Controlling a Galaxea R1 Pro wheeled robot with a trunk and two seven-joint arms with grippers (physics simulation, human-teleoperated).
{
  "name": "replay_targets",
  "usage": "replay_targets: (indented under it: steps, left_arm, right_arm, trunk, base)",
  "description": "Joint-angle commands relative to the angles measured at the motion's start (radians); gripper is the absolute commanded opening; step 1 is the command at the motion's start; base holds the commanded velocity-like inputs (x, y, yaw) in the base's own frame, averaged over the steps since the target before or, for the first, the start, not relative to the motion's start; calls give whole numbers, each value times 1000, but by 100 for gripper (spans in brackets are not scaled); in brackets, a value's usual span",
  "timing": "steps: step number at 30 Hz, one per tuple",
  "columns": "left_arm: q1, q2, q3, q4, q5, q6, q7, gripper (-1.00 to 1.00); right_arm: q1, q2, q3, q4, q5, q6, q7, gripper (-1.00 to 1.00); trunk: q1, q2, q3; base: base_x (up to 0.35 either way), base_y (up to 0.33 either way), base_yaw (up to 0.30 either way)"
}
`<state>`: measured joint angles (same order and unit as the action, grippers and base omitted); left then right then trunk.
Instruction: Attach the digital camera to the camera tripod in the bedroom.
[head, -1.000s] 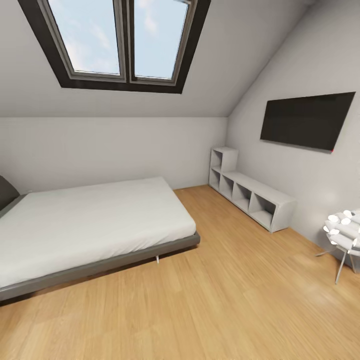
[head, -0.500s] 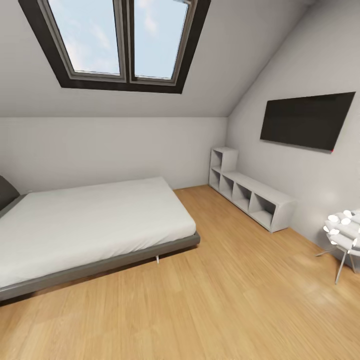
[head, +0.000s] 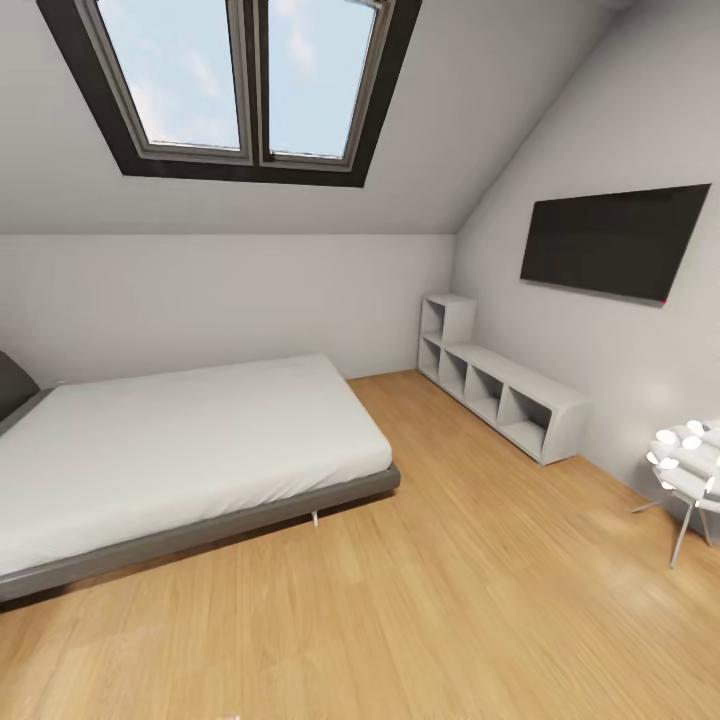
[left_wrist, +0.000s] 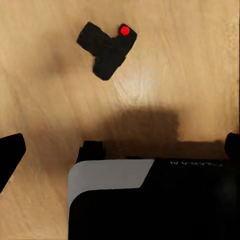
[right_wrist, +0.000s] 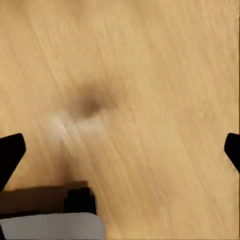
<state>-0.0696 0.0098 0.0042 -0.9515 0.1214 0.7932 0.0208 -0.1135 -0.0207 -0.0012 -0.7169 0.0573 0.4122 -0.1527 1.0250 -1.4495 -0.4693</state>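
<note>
Here our left gripper (left_wrist: 120, 150) hangs spread and empty above the small black digital camera with a red spot (left_wrist: 107, 50), lying on the light wood plank floor (left_wrist: 190, 60); we should descend squarely over its body before pinching. Right gripper (right_wrist: 120, 150) is spread too.

Skylight (head: 235, 85) with 2 panes in the sloped ceiling, dark wall-mounted TV (head: 612, 240) on the right wall above a low grey cubby shelf (head: 500, 388), white chair (head: 690, 470) at far right, light wood plank floor (head: 450, 600) throughout.
</note>
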Motion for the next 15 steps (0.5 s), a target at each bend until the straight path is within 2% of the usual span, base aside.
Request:
replay_targets:
  steps: [1,5,9,10,11,12,15]
  left_arm:
    - [-47,-4,0,-61,7,48,2,100]
    - [-151,-17,0,-144,9,157,1,100]
    - [-249,-27,0,-144,10,191,2,100]
    - [-285,-32,0,-124,10,183,2,100]
    - [-299,-36,0,-114,10,171,3,100]
    - [-326,-53,0,-96,8,112,4,100]
    - [-342,-80,-5,-84,2,29,2,100]
  right_arm:
    - [-69,2,-2,-21,4,37,-1,100]
    - [-205,8,-10,-34,-17,99,-2,100]
    - [-314,12,-18,-5,-49,123,-5,100]
    - [-349,14,-21,2,-72,129,-6,100]
    - [-361,15,-22,2,-84,131,-7,100]
    - [-385,19,-23,-8,-117,135,-10,100]
    - [-400,23,-22,-24,-140,137,-10,100]
  trunk:
    - [0,-1,-1]
    - [0,-1,-1]
    - [0,-1,-1]
    - [0,-1,-1]
    - [0,-1,-1]
    - [0,-1,-1]
    - [0,-1,-1]
  base:
    - [0,0,0]
    - [0,0,0]
    - [0,0,0]
    - [0,0,0]
    - [0,0,0]
    - [0,0,0]
    - [0,0,0]
